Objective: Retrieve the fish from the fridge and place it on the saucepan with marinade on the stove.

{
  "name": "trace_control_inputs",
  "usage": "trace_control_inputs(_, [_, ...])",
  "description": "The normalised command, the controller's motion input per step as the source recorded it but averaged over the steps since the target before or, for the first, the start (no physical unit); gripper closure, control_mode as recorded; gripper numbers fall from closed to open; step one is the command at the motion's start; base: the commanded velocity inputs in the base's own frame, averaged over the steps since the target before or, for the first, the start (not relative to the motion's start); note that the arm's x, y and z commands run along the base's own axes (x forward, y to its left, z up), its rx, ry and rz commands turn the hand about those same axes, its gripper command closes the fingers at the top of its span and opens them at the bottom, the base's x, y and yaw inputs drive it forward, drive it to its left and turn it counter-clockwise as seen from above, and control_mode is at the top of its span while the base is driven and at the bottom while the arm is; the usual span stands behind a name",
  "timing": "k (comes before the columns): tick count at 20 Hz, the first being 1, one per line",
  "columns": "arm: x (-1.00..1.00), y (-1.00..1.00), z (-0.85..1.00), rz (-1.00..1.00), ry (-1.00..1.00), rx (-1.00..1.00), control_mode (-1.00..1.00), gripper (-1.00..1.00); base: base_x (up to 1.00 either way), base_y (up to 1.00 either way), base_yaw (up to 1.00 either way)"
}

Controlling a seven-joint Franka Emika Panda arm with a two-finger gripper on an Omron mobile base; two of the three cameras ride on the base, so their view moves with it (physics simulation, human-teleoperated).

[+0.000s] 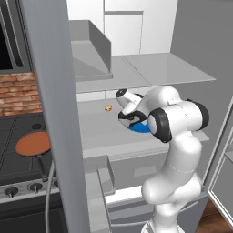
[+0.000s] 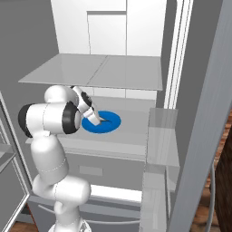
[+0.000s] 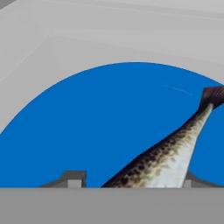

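Note:
The fish (image 3: pixel 170 153), speckled grey-silver with a dark tail, lies on a blue round plate (image 3: pixel 100 127) on a shelf inside the fridge (image 1: pixel 98 134). My gripper (image 3: pixel 131 180) is low over the plate with one finger on each side of the fish's body. The right finger is close against the fish; a gap remains at the left finger. From the base, the gripper (image 2: pixel 96 120) reaches down onto the plate (image 2: pixel 111 124). The saucepan (image 1: pixel 32 144) with reddish-brown marinade sits on the stove (image 1: pixel 13 132) at the left, past the open fridge door (image 1: pixel 54 113).
A tiny yellow-orange lump (image 1: pixel 108 108) lies on the same shelf behind the plate (image 1: pixel 139 129). A second shelf (image 2: pixel 95 70) hangs close above the hand. The other fridge door (image 2: pixel 199 136) stands open at the right, with door bins (image 2: pixel 161 136).

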Motion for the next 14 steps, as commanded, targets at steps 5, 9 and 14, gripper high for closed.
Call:
trace_control_inputs(5, [0.0, 0.0, -0.16, 0.0, 0.0, 0.0, -1.0, 1.0, 0.0, 0.0, 0.0])
trace_control_inputs(9, [0.0, 0.0, 0.0, 0.0, 0.0, 0.0, -1.0, 1.0, 0.0, 0.0, 0.0])
trace_control_inputs(14, [0.0, 0.0, 0.0, 0.0, 0.0, 0.0, -1.0, 1.0, 0.0, 0.0, 0.0])
